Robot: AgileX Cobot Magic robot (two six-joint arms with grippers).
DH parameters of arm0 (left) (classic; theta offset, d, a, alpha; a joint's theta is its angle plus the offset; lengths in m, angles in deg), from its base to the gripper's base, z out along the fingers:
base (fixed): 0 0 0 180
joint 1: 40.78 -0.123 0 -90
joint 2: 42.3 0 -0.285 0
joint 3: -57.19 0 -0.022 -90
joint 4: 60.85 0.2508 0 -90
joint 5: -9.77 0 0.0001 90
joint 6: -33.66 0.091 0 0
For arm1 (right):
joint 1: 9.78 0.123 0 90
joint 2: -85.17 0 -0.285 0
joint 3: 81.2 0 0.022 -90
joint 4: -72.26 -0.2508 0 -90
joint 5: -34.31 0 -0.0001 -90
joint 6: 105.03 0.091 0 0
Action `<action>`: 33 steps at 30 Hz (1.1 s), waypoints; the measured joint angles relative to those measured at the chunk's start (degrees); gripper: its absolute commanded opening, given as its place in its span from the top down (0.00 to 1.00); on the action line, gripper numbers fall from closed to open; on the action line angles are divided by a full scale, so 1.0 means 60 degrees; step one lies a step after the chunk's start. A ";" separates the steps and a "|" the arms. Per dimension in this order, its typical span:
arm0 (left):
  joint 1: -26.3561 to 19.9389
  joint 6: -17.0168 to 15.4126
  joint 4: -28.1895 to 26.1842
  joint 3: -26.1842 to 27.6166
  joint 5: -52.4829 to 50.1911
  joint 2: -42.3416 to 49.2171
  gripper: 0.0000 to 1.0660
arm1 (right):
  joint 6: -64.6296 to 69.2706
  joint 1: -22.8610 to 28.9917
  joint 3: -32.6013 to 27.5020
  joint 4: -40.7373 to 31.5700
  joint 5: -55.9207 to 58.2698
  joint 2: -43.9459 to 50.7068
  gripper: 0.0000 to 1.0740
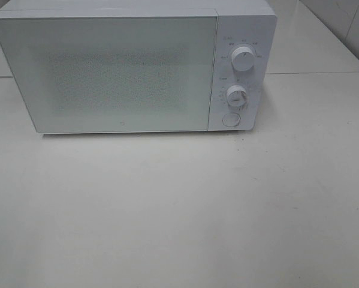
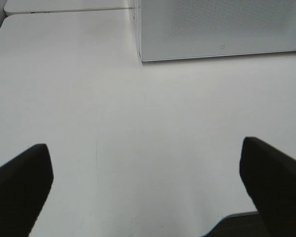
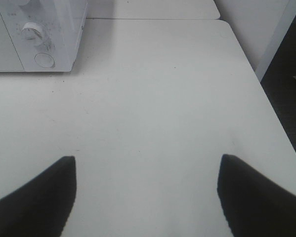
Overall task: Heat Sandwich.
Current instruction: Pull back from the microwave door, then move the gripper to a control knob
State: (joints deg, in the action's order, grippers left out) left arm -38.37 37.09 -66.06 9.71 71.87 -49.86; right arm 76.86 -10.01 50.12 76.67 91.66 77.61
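The sandwich is out of view in all three frames. A white microwave (image 1: 131, 66) stands at the back of the white table (image 1: 179, 210) with its door shut; it also shows as the microwave (image 2: 222, 27) in the left wrist view and the microwave (image 3: 36, 32) in the right wrist view. My left gripper (image 2: 145, 190) is open over bare table, well short of the microwave's front. My right gripper (image 3: 147, 195) is open too, over bare table to the right of the microwave. Neither arm shows in the exterior high view.
The microwave's right panel carries two round knobs (image 1: 243, 60) (image 1: 236, 96) and a round button (image 1: 230, 119). The table's right edge (image 3: 266, 94) drops off to a dark floor. A second table (image 1: 323, 36) abuts behind.
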 measured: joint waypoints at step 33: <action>0.0000 0.0000 0.0000 0.0000 0.0000 0.0000 0.08 | 0.0010 0.0000 0.0869 -0.0134 -0.2874 -0.3056 0.29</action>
State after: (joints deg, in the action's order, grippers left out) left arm -38.37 37.09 -66.06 9.71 71.87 -49.86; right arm 76.92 -10.01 55.33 75.87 74.41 59.27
